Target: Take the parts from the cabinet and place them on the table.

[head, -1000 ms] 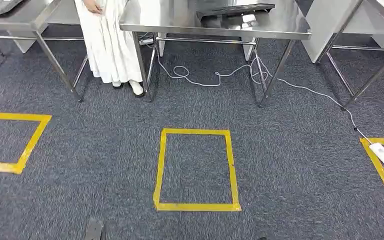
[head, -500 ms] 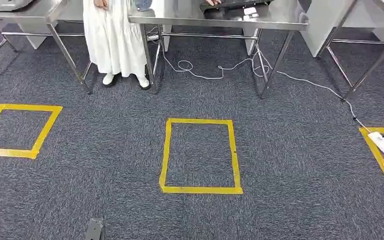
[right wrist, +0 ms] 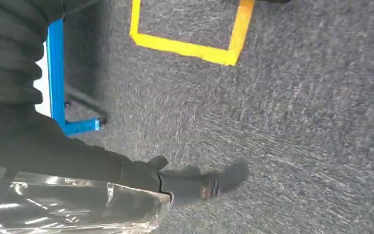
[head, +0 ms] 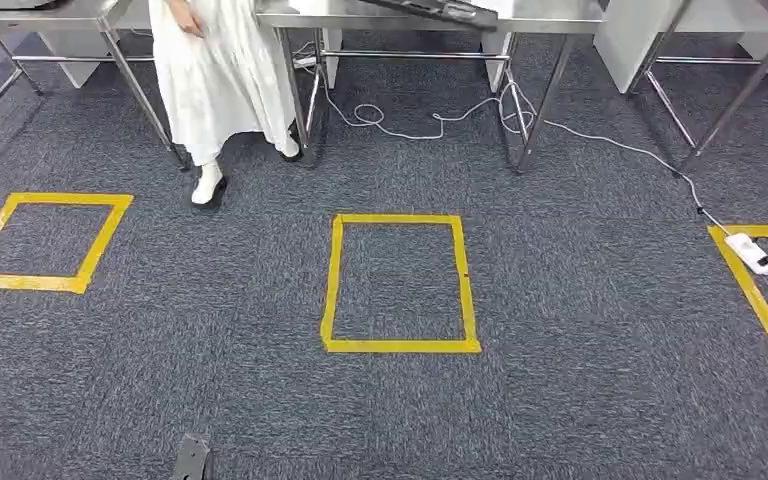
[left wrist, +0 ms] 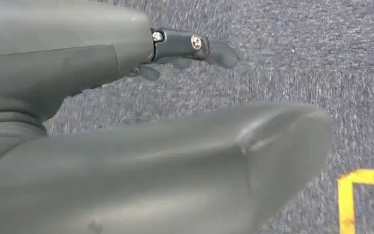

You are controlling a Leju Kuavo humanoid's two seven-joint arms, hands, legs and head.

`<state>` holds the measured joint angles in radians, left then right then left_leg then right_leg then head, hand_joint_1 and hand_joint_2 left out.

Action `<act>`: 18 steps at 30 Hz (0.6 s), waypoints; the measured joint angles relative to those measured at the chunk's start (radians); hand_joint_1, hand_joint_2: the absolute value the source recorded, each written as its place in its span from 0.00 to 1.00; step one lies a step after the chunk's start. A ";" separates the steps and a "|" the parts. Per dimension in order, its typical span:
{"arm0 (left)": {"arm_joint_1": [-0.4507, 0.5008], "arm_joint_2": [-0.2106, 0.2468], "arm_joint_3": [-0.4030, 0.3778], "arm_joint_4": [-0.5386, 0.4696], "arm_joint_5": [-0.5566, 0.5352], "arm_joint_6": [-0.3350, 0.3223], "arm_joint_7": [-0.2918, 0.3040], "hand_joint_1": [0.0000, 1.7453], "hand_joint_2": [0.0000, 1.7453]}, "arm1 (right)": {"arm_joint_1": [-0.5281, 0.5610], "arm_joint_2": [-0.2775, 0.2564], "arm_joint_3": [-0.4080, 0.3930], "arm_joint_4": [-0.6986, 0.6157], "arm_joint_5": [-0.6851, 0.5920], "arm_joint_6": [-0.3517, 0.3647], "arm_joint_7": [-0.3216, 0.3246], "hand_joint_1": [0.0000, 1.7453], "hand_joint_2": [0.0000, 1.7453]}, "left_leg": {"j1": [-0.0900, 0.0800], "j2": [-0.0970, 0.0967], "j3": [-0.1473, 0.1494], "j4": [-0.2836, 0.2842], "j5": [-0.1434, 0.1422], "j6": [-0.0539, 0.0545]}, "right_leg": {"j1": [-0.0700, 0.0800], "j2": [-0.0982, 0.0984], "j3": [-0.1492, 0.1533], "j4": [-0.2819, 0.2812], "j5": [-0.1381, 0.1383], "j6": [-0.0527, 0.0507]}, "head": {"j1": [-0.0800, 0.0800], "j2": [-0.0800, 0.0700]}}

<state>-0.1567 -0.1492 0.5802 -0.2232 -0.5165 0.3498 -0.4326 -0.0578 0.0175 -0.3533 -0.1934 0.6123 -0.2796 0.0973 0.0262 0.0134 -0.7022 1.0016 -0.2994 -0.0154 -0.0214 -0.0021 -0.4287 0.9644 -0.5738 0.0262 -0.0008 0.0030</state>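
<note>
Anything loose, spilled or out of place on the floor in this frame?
A white cable lies in loose loops on the carpet under the steel table and trails to a white power strip lying across a yellow tape line, a possible trip hazard. Nothing is spilled or damaged.

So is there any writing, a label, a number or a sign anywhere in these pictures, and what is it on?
None: no word, number or brand can be read in any view.
The yellow tape squares on the carpet are plain outlines with no text.
The white power strip on the floor shows no mark that can be read; it is too small.
The clear plastic bag at the right hand shows only glare.
</note>
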 joint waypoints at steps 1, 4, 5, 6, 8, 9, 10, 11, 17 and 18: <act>0.004 -0.001 -0.001 0.001 0.000 0.000 0.001 0.00 0.00 | 0.004 -0.001 -0.003 0.000 -0.002 0.000 0.000 0.00 1.00 | 0.008 0.001 -0.001 0.000 0.006 -0.007 | -0.006 -0.002 -0.002 -0.002 0.010 -0.013 | -0.007 0.000; 0.011 0.000 -0.004 0.002 -0.002 0.000 0.006 0.00 0.00 | 0.008 -0.001 -0.006 0.000 -0.003 0.000 0.002 0.00 1.00 | 0.010 -0.006 -0.045 0.143 -0.158 -0.009 | 0.000 -0.004 -0.016 -0.001 0.031 -0.046 | -0.008 0.000; 0.011 0.000 -0.006 0.002 -0.003 0.000 0.008 0.00 0.00 | 0.008 -0.002 -0.007 0.000 -0.002 0.003 0.000 0.00 1.00 | 0.010 -0.007 -0.078 0.259 -0.215 -0.012 | 0.007 -0.001 -0.026 0.001 0.039 -0.051 | -0.007 0.000; 0.011 0.000 -0.007 0.002 -0.003 0.000 0.011 0.00 0.00 | 0.010 -0.002 -0.007 0.000 -0.002 0.004 -0.001 0.00 1.00 | 0.010 -0.007 -0.090 0.322 -0.231 -0.012 | 0.012 0.003 -0.031 0.002 0.043 -0.053 | -0.008 0.000; 0.012 0.000 -0.012 0.002 -0.005 0.000 0.016 0.00 0.00 | 0.015 -0.002 -0.007 0.001 0.000 0.010 -0.004 0.00 1.00 | 0.008 -0.008 -0.054 0.313 -0.211 -0.004 | 0.020 0.017 -0.031 0.002 0.048 -0.051 | -0.007 0.000; 0.012 0.000 -0.013 0.002 -0.006 0.000 0.019 0.00 0.00 | 0.015 -0.002 -0.007 0.001 0.002 0.012 -0.005 0.00 1.00 | 0.004 -0.013 -0.001 0.241 -0.178 0.007 | 0.024 0.027 -0.026 0.003 0.049 -0.049 | -0.008 0.000; 0.012 0.001 -0.013 0.002 -0.006 0.000 0.020 0.00 0.00 | 0.014 -0.001 -0.007 0.001 0.003 0.012 -0.006 0.00 1.00 | 0.001 -0.033 0.059 0.150 -0.142 0.022 | 0.028 0.037 -0.024 0.004 0.050 -0.049 | -0.008 0.000; 0.012 0.003 -0.013 0.002 -0.006 0.001 0.022 0.00 0.00 | 0.015 0.002 -0.007 0.001 0.004 0.014 -0.006 0.00 1.00 | -0.005 -0.069 0.096 0.089 -0.125 0.040 | 0.024 0.044 -0.025 0.004 0.049 -0.049 | -0.008 0.000; 0.009 0.008 -0.014 0.002 -0.007 0.006 0.039 0.00 0.00 | 0.008 0.008 -0.008 0.005 0.013 0.019 -0.001 0.00 1.00 | -0.011 -0.042 0.166 -0.046 -0.121 0.060 | 0.013 0.061 -0.056 0.006 0.057 -0.017 | -0.007 0.000; 0.008 0.006 -0.014 0.002 -0.007 0.006 0.039 0.00 0.00 | 0.008 0.008 -0.008 0.005 0.013 0.019 0.000 0.00 1.00 | -0.006 -0.036 0.173 -0.062 -0.115 0.069 | 0.013 0.031 -0.087 0.045 0.040 -0.014 | 0.002 0.000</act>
<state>-0.1485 -0.1430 0.5665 -0.2209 -0.5238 0.3563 -0.3941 -0.0502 0.0252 -0.3609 -0.1884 0.6252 -0.2605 0.0973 0.0199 -0.0226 -0.5294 0.9399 -0.4141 0.0538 -0.0082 0.0292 -0.5160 1.0097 -0.5337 0.0124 0.0008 0.0031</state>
